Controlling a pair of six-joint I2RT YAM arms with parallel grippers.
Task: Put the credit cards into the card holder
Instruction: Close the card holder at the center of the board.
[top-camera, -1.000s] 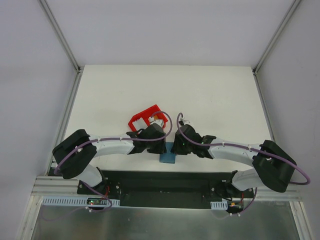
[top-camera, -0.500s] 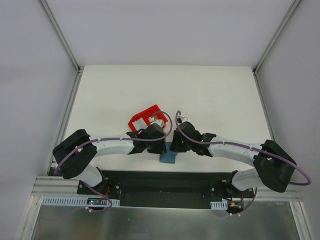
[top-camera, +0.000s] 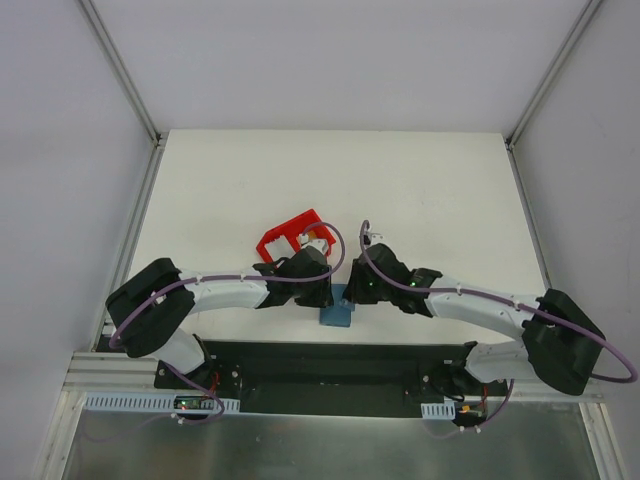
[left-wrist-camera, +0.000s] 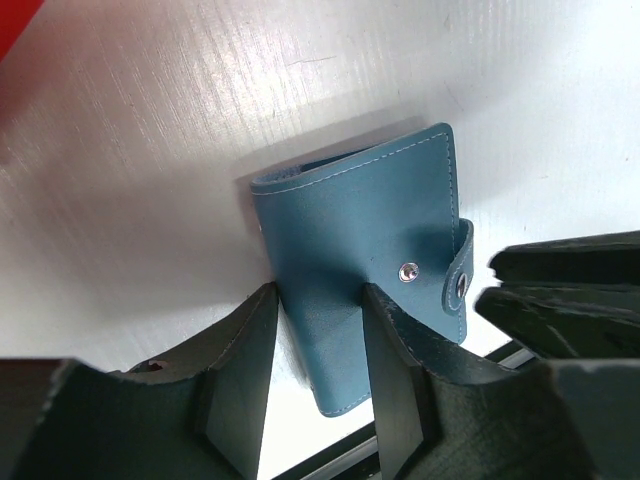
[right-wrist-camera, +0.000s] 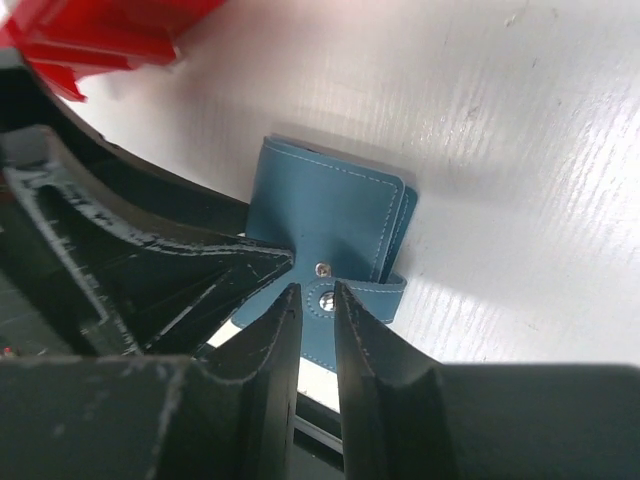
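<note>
The card holder (top-camera: 337, 316) is a teal wallet, folded shut, lying flat near the table's front edge between my two grippers. In the left wrist view the card holder (left-wrist-camera: 370, 210) has its snap strap undone. My left gripper (left-wrist-camera: 315, 295) is open. One finger is at the wallet's left edge and the other rests on its face. In the right wrist view my right gripper (right-wrist-camera: 312, 290) is nearly shut, with the strap's snap end of the card holder (right-wrist-camera: 335, 215) between its tips. Credit cards show in the red bin in the top view.
A red plastic bin (top-camera: 275, 240) stands just behind my left gripper (top-camera: 326, 298); its contents are partly visible. The bin also shows in the right wrist view (right-wrist-camera: 100, 40). The table's front edge and black base rail (top-camera: 330, 365) lie right beside the wallet.
My right arm's elbow has swung outward to the right and its gripper has shifted slightly at the wallet. The left arm and the wallet have stayed put.
</note>
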